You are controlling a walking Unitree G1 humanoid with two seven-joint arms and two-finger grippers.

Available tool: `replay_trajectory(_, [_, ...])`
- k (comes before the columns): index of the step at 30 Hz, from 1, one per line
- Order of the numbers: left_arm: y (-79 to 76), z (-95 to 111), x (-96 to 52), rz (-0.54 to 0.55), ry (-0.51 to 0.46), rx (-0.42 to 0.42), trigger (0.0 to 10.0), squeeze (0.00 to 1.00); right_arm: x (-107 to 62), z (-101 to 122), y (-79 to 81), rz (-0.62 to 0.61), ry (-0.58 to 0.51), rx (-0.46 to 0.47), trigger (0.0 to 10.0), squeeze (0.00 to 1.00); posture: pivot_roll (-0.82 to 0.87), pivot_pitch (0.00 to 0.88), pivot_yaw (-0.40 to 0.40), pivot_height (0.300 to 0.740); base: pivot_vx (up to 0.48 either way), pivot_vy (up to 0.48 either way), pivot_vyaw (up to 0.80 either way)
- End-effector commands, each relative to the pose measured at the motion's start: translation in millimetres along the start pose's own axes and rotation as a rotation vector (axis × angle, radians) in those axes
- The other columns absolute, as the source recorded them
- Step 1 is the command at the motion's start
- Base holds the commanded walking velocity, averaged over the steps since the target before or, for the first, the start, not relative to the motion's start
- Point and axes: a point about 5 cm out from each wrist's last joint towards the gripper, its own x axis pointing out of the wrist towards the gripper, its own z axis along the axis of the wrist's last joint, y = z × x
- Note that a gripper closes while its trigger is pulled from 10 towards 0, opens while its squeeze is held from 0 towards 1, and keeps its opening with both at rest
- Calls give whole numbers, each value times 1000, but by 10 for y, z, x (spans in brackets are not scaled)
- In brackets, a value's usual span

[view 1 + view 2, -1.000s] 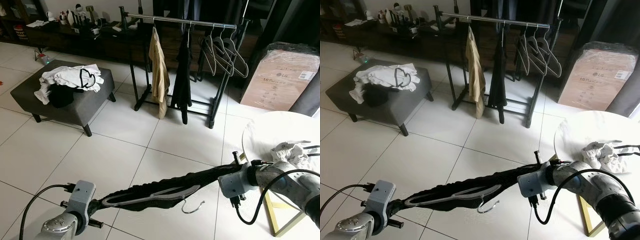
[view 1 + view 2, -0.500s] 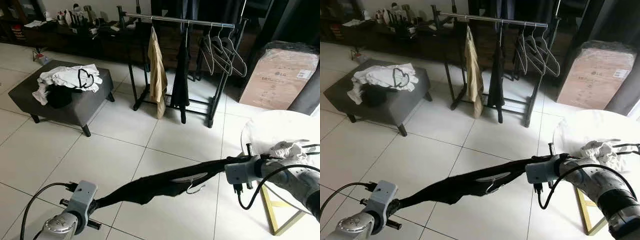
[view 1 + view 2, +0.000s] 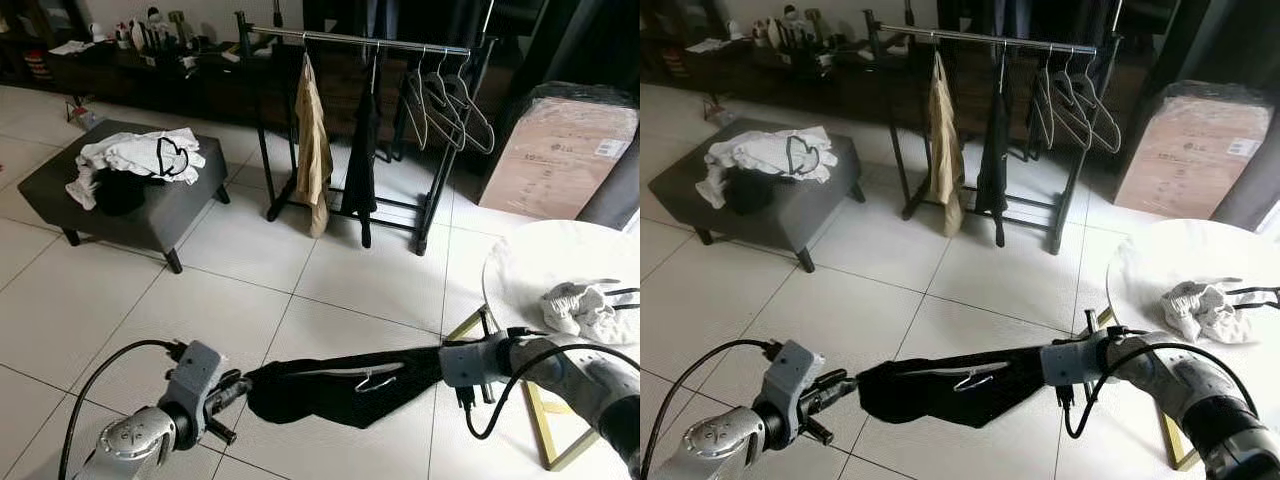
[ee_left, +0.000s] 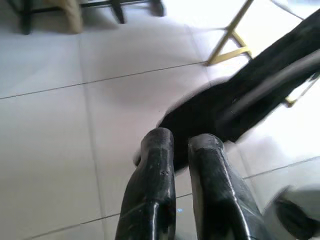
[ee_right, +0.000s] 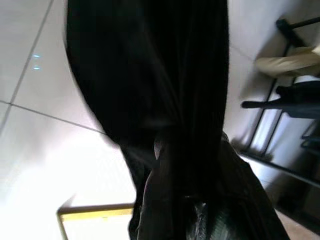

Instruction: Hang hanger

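A black garment (image 3: pixel 345 385) is stretched between the two grippers, low over the tiled floor (image 3: pixel 210 310) and well in front of the clothes rack (image 3: pixel 360 40). A grey hanger (image 3: pixel 365 378) lies against the cloth near its middle, with its metal hook curling over the fabric on the side away from the rack.

The left gripper (image 4: pixel 181 150) has its two black fingers drawn almost together, and their tips meet the end of the garment farthest from the round white tabletop (image 3: pixel 545 265); whether cloth is actually pinched between them cannot be told from the wrist view. The right gripper (image 3: pixel 440 362) is at the other end of the garment, just beside the tabletop's edge, and its fingers are buried in dark cloth (the right wrist view shows them wrapped in folds), so it is clamped on the garment.

On the rack hang a tan garment (image 3: pixel 314 150), a dark garment (image 3: pixel 362 150) and several bare hangers (image 3: pixel 450 105). Beside the rack on the robot's left stands a grey ottoman (image 3: pixel 150 205) with white and dark laundry (image 3: pixel 140 160) heaped on it. A wrapped cardboard box (image 3: pixel 565 150) stands on the rack's other side. A crumpled white cloth (image 3: pixel 585 308) lies on the tabletop.
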Motion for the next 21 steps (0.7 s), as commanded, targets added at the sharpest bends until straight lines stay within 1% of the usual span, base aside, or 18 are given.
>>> replay_trajectory(1, [-197,55,-68,-176,-16,-3,10000,1000,17,43,27,2,-21,28,0,0,-32,144,-3,740,0,0,0])
replay_trajectory(4, [-265,85,-110,-241,-19,4,10000,1000,32,55,56,12,-25,36,0,0,-30,145,-1,740,0,0,0])
replay_trajectory(5, [-274,90,-126,-256,-6,19,10000,1000,41,80,76,22,-40,46,0,0,-30,146,-1,740,0,0,0])
replay_trajectory(6, [-260,86,-125,-245,6,40,10000,1000,45,96,82,27,-49,55,0,0,-29,147,-1,740,0,0,0])
replay_trajectory(8, [-188,86,-101,-183,20,83,10000,1000,48,127,90,35,-67,66,0,0,-30,148,-2,740,0,0,0])
replay_trajectory(9, [-116,118,-77,-120,5,110,10000,200,47,150,96,44,-82,73,0,0,-32,150,-2,740,0,0,0])
replay_trajectory(10, [-93,133,-71,-99,-1,119,10000,200,47,157,99,46,-86,76,0,0,-32,150,-2,740,0,0,0])
replay_trajectory(11, [-59,154,-58,-66,-8,137,10000,0,46,166,104,52,-94,83,0,0,-32,150,-2,740,0,0,0])
replay_trajectory(12, [-42,178,-52,-54,-6,183,10000,0,44,179,110,60,-103,86,0,0,-31,150,-3,740,0,0,0])
replay_trajectory(13, [-42,178,-52,-54,-6,183,10000,0,44,179,110,60,-103,86,0,0,-31,150,-3,740,0,0,0])
replay_trajectory(15, [-49,207,-37,-58,7,292,10000,0,40,216,132,85,-129,89,0,0,-32,151,-3,740,0,0,0])
replay_trajectory(16, [-77,225,-25,-74,2,315,10000,0,35,254,143,101,-156,95,0,0,-35,151,-3,740,0,0,0])
replay_trajectory(17, [-118,250,-9,-99,-11,318,10000,0,26,306,155,120,-193,100,0,0,-36,151,-3,740,0,0,0])
replay_trajectory(18, [-141,263,-1,-120,-17,320,10000,0,20,332,162,130,-208,96,0,0,-37,151,-3,740,0,0,0])
replay_trajectory(19, [-178,258,4,-163,-6,328,10000,0,18,360,178,145,-220,85,0,0,-38,151,-4,740,0,0,0])
replay_trajectory(20, [-178,258,4,-163,-6,328,10000,0,18,360,178,145,-220,85,0,0,-38,151,-4,740,0,0,0])
replay_trajectory(21, [-283,238,-20,-286,17,349,10000,251,18,411,211,174,-241,70,0,0,-41,151,-4,740,0,0,0])
